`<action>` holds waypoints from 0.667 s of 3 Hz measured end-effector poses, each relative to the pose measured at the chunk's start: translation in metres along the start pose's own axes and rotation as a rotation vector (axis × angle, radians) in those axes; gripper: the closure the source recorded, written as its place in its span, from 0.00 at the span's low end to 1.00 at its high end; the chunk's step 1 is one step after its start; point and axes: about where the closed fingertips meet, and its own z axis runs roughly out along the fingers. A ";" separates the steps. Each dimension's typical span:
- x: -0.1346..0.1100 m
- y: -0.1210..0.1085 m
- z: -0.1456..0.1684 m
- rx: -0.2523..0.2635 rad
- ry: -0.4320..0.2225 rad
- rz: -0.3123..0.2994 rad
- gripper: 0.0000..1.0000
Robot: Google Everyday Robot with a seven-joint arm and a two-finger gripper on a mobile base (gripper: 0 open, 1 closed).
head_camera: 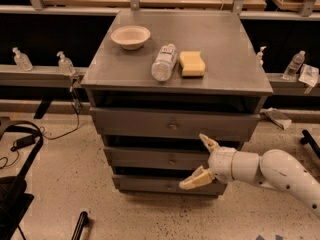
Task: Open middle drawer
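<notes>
Fingers on your white gripper gape wide, holding nothing, before the right end of the grey metal middle drawer. Your grey metal bench carries a white bowl, a clear plastic bottle on its side and a yellow sponge. The drawer's flat front, small round knob centred, sits between two other fronts. Speckled floor spreads before it.

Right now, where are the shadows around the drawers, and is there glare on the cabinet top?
Camera view: the cabinet top shows a soft sheen and no hard glare. Camera view: dark shadow fills the gaps above each drawer front, including over the middle drawer. The pale gripper, open in front of that drawer's right part, stands out well lit.
</notes>
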 end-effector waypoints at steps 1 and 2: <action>0.039 0.026 0.009 -0.020 0.162 -0.003 0.00; 0.039 0.021 0.005 -0.006 0.157 0.020 0.00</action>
